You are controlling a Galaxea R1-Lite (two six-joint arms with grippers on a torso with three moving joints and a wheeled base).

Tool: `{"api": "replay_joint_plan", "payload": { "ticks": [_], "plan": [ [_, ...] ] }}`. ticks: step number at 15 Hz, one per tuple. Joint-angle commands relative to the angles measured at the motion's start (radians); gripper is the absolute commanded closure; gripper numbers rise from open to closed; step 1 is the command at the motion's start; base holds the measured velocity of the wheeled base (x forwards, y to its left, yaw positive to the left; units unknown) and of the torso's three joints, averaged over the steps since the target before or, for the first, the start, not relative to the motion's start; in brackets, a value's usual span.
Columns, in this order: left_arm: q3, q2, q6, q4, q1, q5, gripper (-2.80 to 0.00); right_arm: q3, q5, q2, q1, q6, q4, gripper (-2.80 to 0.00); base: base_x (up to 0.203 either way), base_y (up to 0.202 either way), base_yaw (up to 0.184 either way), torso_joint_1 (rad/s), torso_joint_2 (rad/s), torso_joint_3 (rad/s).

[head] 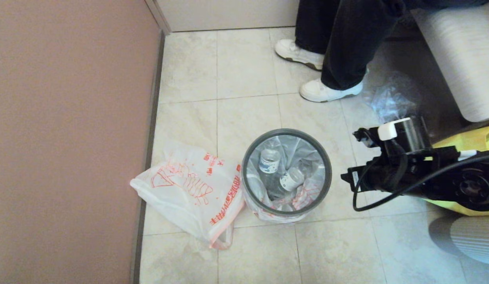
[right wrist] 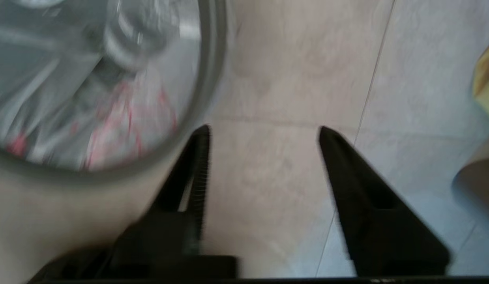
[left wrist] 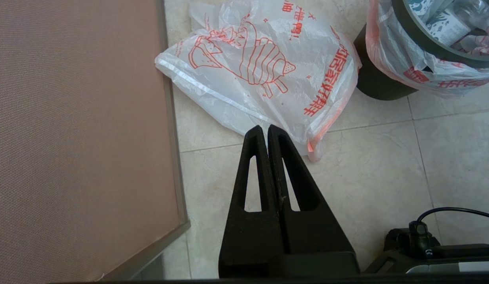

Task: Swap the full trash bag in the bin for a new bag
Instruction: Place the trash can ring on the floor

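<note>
The bin [head: 285, 132], round with a dark grey ring rim, stands on the tiled floor. The full trash bag [head: 303, 152] lines it, holding clear bottles [head: 269, 159]; its red-printed edge [left wrist: 406, 65] folds over the rim. The new bag [head: 189, 189], white with red print and no bottles, lies flat on the floor left of the bin. My right gripper [head: 347, 178] hovers open just right of the bin, empty [right wrist: 264, 132], with the rim [right wrist: 210, 79] beside one finger. My left gripper [left wrist: 264, 130] is shut and empty, held high above the floor.
A pinkish wall panel [head: 70, 138] bounds the left side. A person's legs and white shoes [head: 327, 90] stand beyond the bin. A clear plastic bag [head: 390, 98], a yellow fabric bag [head: 473, 138] and a white seat [head: 461, 51] lie to the right.
</note>
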State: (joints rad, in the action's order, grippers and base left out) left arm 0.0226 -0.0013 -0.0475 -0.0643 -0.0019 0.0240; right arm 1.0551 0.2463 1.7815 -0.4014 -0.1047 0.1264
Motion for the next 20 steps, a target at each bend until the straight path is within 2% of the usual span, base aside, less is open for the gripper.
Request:
{"api": "replay_joint_plan", "payload": {
  "ticks": [1, 10, 11, 20],
  "plan": [
    [0.0, 0.001, 0.0, 0.0, 0.0, 0.001, 0.0, 0.07, 0.027, 0.107, -0.018, -0.001, 0.001, -2.8, 0.0, 0.0, 0.0, 0.0, 0.0, 0.0],
    [0.0, 0.001, 0.0, 0.0, -0.001, 0.001, 0.0, 0.205, 0.046, 0.237, -0.045, 0.003, -0.001, -2.8, 0.0, 0.0, 0.0, 0.0, 0.0, 0.0],
    [0.0, 0.001, 0.0, 0.0, 0.0, 0.001, 0.0, 0.219, 0.055, 0.245, -0.045, 0.008, -0.001, 0.0, 0.0, 0.0, 0.0, 0.0, 0.0, 0.0],
    [0.0, 0.001, 0.0, 0.0, 0.0, 0.001, 0.0, 0.231, 0.093, 0.226, -0.076, 0.03, -0.009, 0.0, 0.0, 0.0, 0.0, 0.0, 0.0, 0.0]
  ]
}}
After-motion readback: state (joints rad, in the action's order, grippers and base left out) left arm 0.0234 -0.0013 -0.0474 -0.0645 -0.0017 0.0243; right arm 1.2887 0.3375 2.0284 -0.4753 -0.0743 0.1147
